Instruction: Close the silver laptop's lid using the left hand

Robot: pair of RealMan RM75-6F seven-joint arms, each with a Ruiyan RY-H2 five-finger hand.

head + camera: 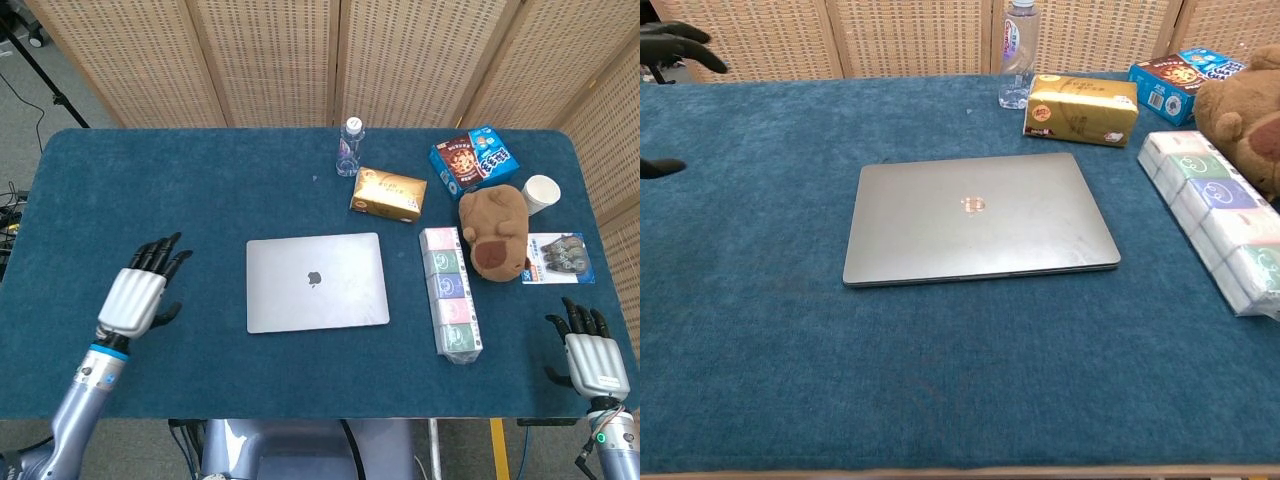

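The silver laptop [316, 282] lies flat on the blue table with its lid down, logo facing up; the chest view shows it mid-table [978, 216]. My left hand [140, 290] hovers well to the left of the laptop, apart from it, fingers spread and holding nothing. In the chest view only its dark fingertips [675, 42] show at the top left edge. My right hand [589, 355] rests at the table's front right corner, fingers spread, empty.
Right of the laptop lies a long pack of tissues [450, 292]. A brown plush toy [495, 229], a gold box [388, 193], a water bottle [349, 146], a blue snack box [475, 158], a white cup [540, 193] and a blister pack [558, 257] stand behind and to the right.
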